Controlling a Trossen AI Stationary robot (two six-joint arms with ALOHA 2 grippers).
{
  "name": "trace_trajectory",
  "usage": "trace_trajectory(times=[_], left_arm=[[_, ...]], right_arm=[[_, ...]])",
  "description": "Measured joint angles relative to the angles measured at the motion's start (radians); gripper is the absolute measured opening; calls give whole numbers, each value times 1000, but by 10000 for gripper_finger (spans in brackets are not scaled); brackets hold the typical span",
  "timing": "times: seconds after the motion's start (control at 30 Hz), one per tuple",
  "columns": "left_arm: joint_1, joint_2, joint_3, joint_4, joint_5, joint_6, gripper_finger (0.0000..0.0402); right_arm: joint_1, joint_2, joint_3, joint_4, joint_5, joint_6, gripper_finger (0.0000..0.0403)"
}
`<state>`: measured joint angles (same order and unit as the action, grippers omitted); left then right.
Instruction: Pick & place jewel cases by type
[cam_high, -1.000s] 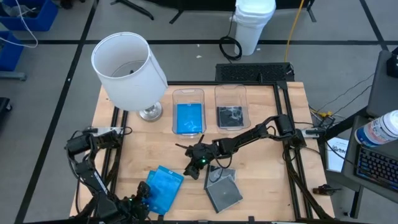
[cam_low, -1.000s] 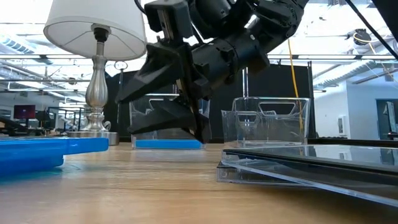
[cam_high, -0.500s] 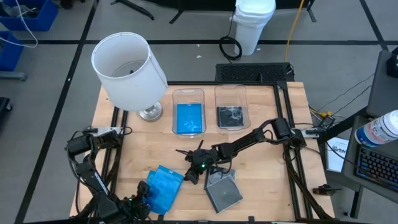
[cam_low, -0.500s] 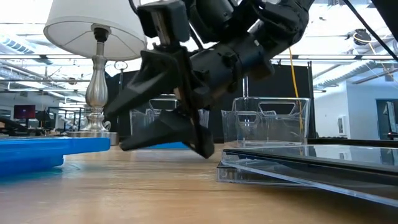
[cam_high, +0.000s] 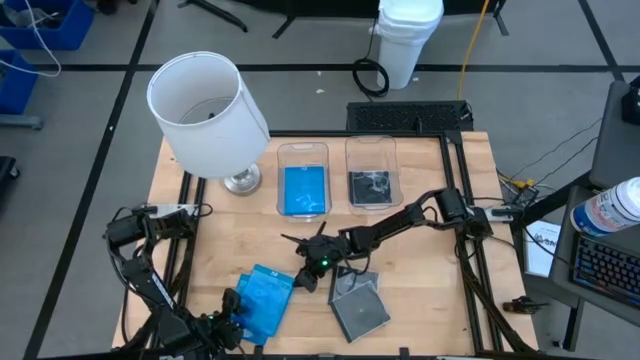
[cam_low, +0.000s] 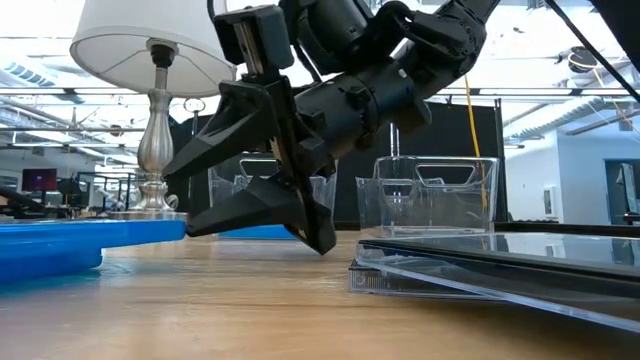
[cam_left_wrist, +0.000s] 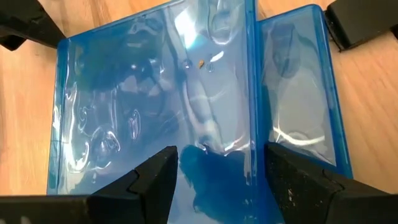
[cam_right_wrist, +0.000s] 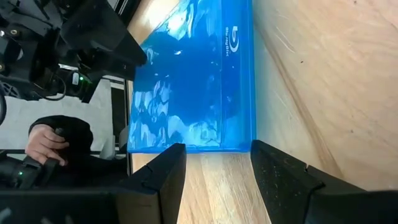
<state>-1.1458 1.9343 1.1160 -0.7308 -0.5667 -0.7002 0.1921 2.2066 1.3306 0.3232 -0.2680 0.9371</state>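
Two bins (cam_high: 303, 179) side by side behind the jewel cases (cam_high: 263, 301), lamp (cam_high: 208, 115) at their left

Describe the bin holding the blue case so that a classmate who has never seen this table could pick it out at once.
Start at the white lamp at the table's far left. Two clear bins stand side by side just right of its base; take the nearer one, the left bin. Its inside shows bright blue, while the right bin shows dark grey.

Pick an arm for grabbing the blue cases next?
Left, probably. Its open gripper already straddles the blue cases at the near table edge. The right gripper, open and empty, hovers beside them, right at their edge.
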Motion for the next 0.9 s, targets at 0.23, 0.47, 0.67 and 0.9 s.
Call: trace_trajectory(times=[0.23,0.47,0.67,0.9], left_arm=[[1,1,-1,0,2,-12,241],[1,2,-1,0,1,-13,241],[7,3,-2,1,-15,-6,241],[18,3,-2,5,-36,4,241]], right_arm=[[-8,2,57,-164,1,-65,174],[-16,3,86,-203,9,-88,174],[-3,5,86,-176,10,-82,174],[4,5,86,-160,6,-64,174]])
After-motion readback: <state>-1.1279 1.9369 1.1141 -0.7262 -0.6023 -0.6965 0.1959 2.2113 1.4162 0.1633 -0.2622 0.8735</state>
